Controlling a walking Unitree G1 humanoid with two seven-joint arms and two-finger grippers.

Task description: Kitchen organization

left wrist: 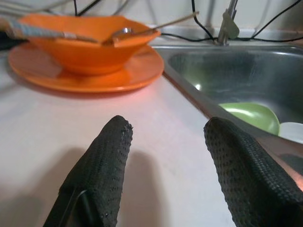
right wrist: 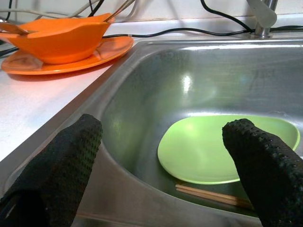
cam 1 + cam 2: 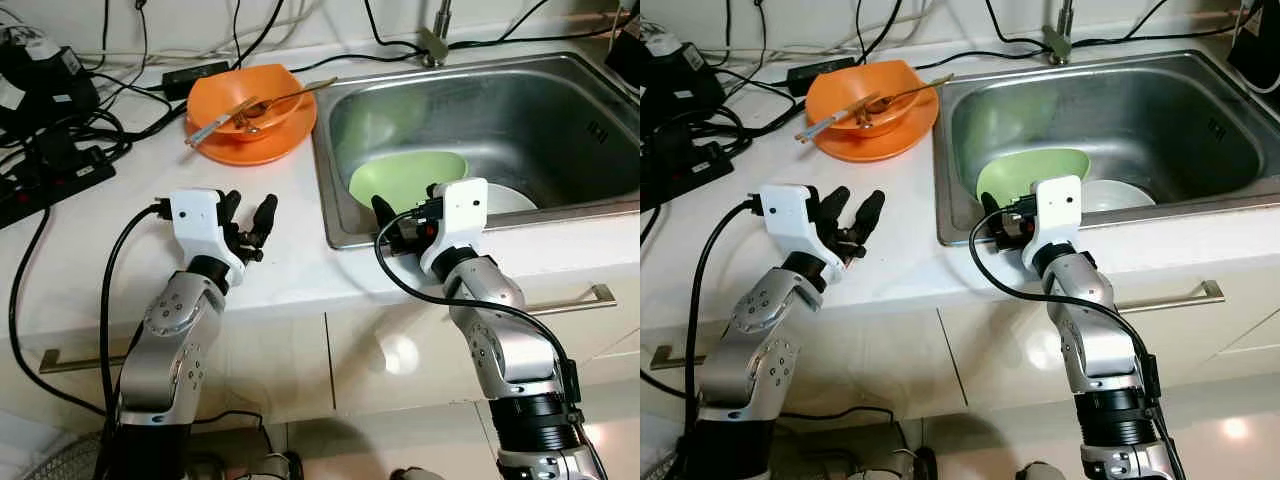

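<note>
Right wrist view: chopsticks (image 2: 213, 195) under green plate (image 2: 222, 146)

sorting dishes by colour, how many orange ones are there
2: an orange bowl sits on an orange plate on the counter, left of the sink. More could be hidden.

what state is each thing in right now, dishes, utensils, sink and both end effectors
orange bowl: upright on the orange plate, on the counter
utensils: resting in the orange bowl
green plate: lying in the sink, tilted
chopsticks: in the sink beneath the green plate
left end effector: open, above the counter
right end effector: open, at the sink's near rim
</note>
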